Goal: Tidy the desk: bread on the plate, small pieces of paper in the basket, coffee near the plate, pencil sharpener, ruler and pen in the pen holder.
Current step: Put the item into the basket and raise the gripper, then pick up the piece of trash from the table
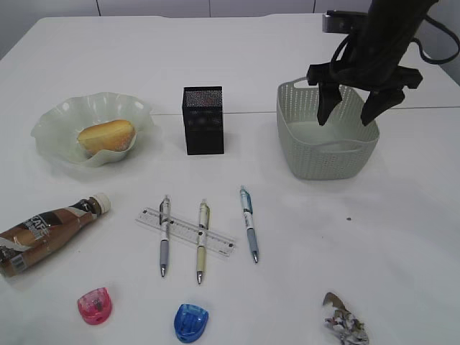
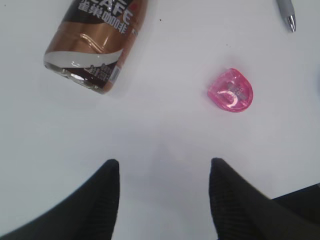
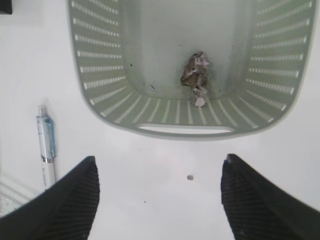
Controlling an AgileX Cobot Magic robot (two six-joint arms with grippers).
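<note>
Crumpled paper scrap (image 3: 196, 79) lies inside basket (image 3: 100, 95) beneath spread, empty right pincer (image 3: 159, 192).

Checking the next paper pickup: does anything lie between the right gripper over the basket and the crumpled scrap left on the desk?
Nothing visible does. The right gripper hangs open above the basket; only bare desk separates it from the scrap.

The right arm (image 1: 392, 29) is black all over, a dark jointed column with a small grey box-like block fixed near its top and a black cable looping off its far side. Its right gripper (image 1: 350, 108) ends in two thick, tapering black fingers. Seen close, the left gripper (image 2: 162, 195) has the same matte black fingers (image 2: 100, 200) with a fine cross-hatched texture on their surfaces.
</note>
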